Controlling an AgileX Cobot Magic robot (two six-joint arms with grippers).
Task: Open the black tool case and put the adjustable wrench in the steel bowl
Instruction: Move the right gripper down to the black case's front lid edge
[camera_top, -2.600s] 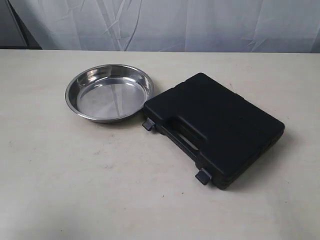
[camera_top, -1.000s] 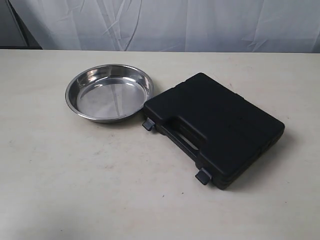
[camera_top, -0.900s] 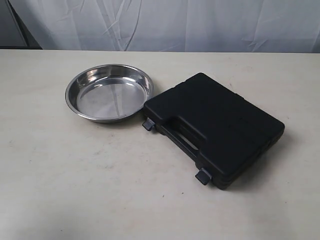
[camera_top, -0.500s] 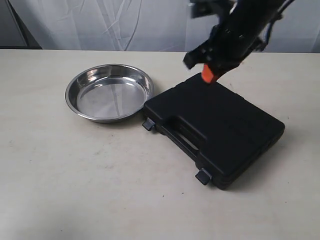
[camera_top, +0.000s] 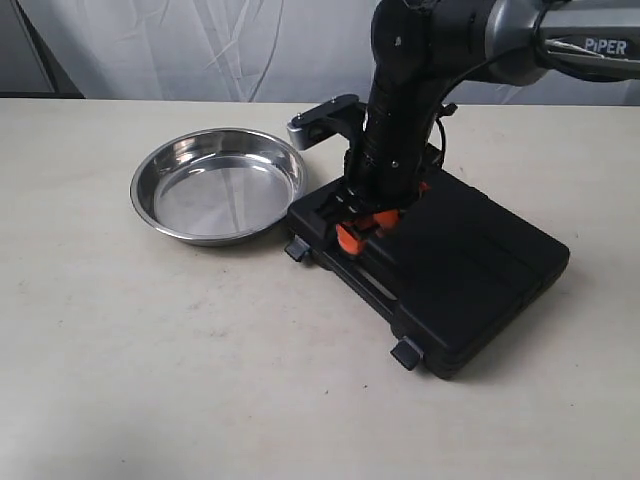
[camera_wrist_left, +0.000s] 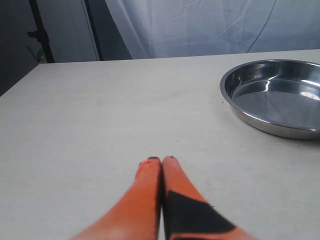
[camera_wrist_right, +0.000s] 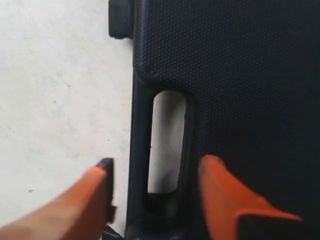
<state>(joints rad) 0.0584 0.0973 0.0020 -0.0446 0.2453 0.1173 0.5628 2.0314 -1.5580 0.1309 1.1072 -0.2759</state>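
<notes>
The left gripper (camera_wrist_left: 161, 161) is being held pinched together over the table (camera_wrist_left: 75, 110), near the steel bowl (camera_top: 218, 186), in which nothing is lying. The right gripper (camera_wrist_right: 156, 167), spread wide, is being held astride the handle slot (camera_wrist_right: 167, 135) of the black tool case (camera_top: 460, 265), the slot's length running between its fingers. The case is lying shut, so the adjustable wrench is not being shown; it is judged to be inside.

Jaws of the right gripper (camera_wrist_right: 156, 164) stand spread across the black tool case (camera_wrist_right: 240, 75) at its slot handle (camera_wrist_right: 167, 125), one orange finger (camera_wrist_right: 92, 200) over the table (camera_wrist_right: 50, 85), the other over the case

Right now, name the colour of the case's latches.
Grey-blue latches, against the black tool case; clearest in the exterior view.
</notes>
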